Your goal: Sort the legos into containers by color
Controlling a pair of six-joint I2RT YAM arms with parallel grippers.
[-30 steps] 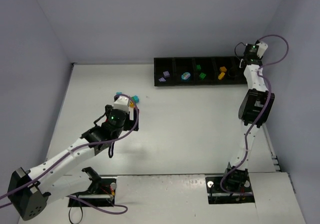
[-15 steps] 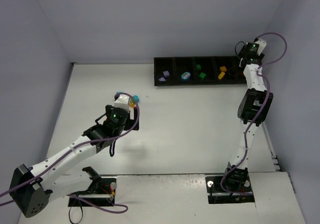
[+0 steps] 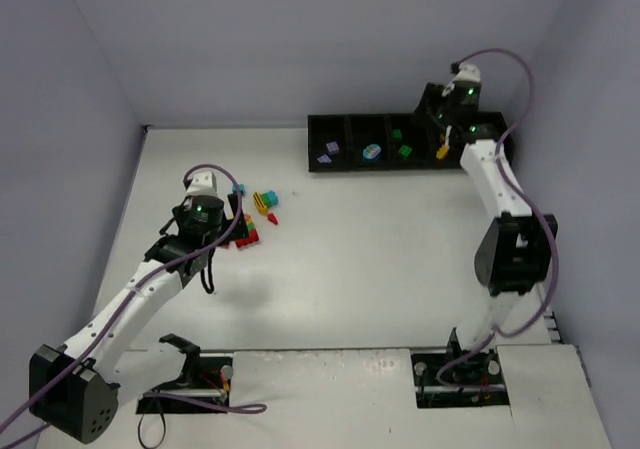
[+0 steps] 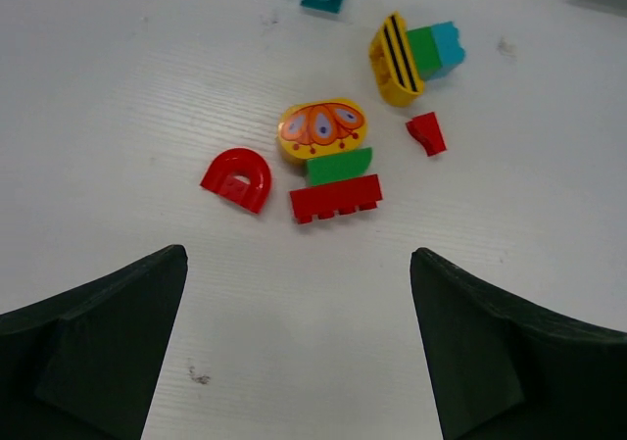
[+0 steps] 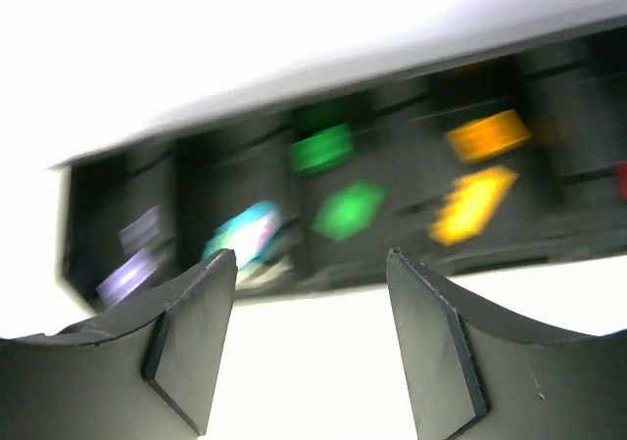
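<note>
black tray (image 3: 350, 169) bins are found partly filled: lilac pieces at the left end, a teal one next, then two green and two orange. a sliver of red is glimpsed at the margin of the blurred right wrist view, too smeared to be trusted. roughly half the sorting is judged done.

about eight loose legos (image 4: 321, 129) are left in a tight cluster on the table (image 3: 380, 259), well apart from the tray: red, green, yellow and teal ones, several touching.

the left gripper (image 4: 299, 264) is held above and just short of that cluster, fingers spread wide, nothing between them. the right gripper (image 5: 312, 259) is hung over the tray's front, fingers apart and nothing held.

plenty of bare table is offered between cluster and tray, so a carry across is judged unobstructed. less room is given at the tray itself: it is set against the far wall (image 3: 300, 49), with its right end near the side wall (image 3: 590, 169), where the right arm is already crowded. the packed cluster leaves little finger room around any single piece.
</note>
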